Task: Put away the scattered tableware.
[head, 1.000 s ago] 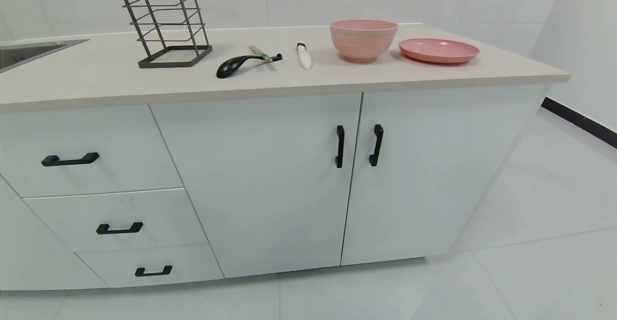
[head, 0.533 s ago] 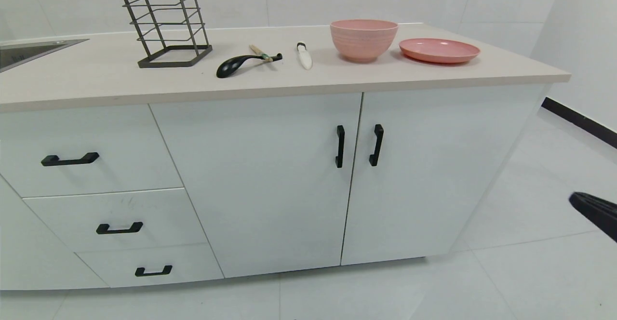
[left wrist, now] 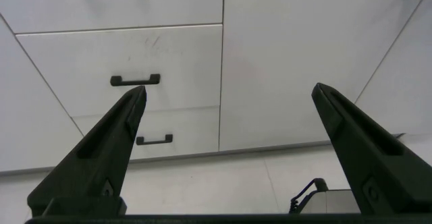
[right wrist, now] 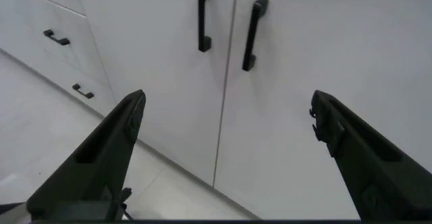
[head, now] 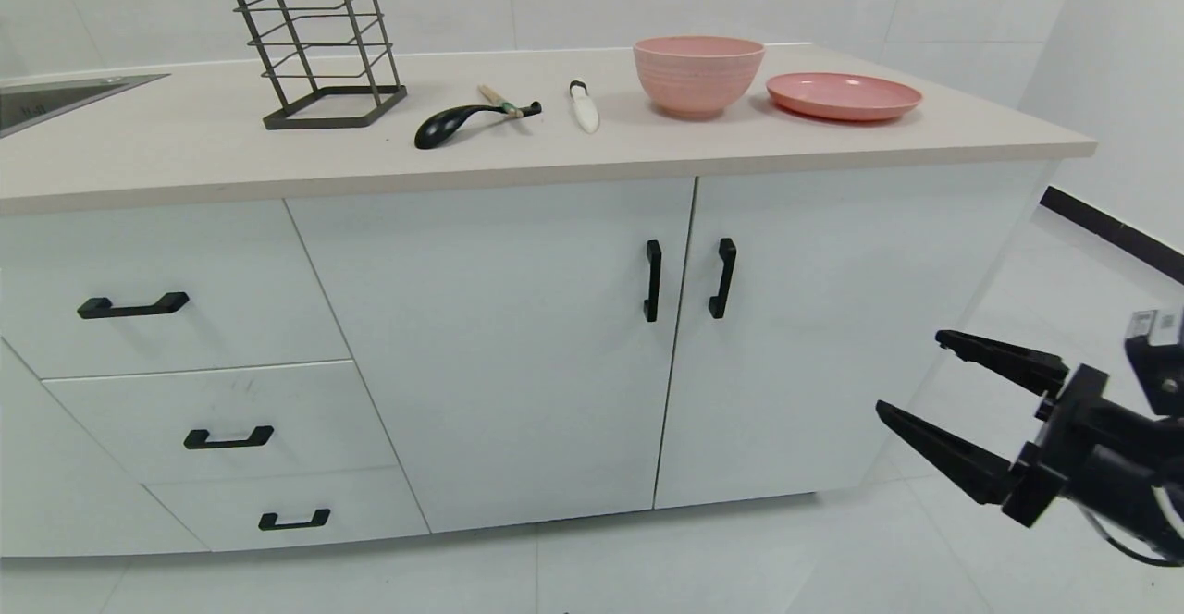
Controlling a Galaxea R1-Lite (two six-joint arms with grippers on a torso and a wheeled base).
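On the beige countertop lie a black spoon, a pair of wooden chopsticks and a white knife with a black handle. A pink bowl and a pink plate stand further right. My right gripper hangs open and empty low at the right, in front of the right cabinet door, well below the counter. In the right wrist view the right gripper faces the two black door handles. My left gripper is open, facing the lower drawers.
A dark wire rack stands at the back left of the counter, and a sink is at the far left. Three drawers with black handles fill the left of the cabinet. White tiled floor lies open to the right.
My right gripper has come into the head view from the right edge and moved left toward the cabinet doors. The tableware has not moved.
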